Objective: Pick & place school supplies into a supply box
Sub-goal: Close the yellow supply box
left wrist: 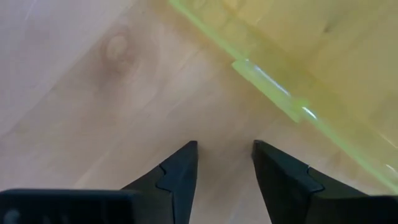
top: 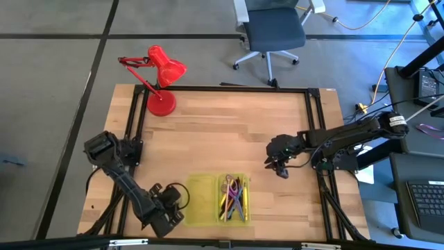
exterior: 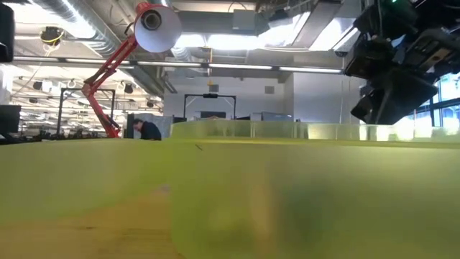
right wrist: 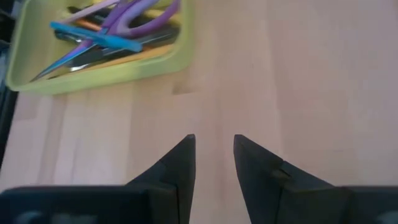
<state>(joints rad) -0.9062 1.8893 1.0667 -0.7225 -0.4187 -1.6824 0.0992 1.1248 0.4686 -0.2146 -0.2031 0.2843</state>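
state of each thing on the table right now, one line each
box: open, both halves flat on the table
supplies: piled in the box's right half; left half looks empty
scissors: in the box on top of the pens
lamp: upright at the far left corner
left tool: open, empty, beside the box
right tool: open, empty, over bare table

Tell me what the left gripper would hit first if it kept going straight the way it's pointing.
Most likely the table top: the left gripper, open and empty, points down at bare table beside the box. Depth is unclear.
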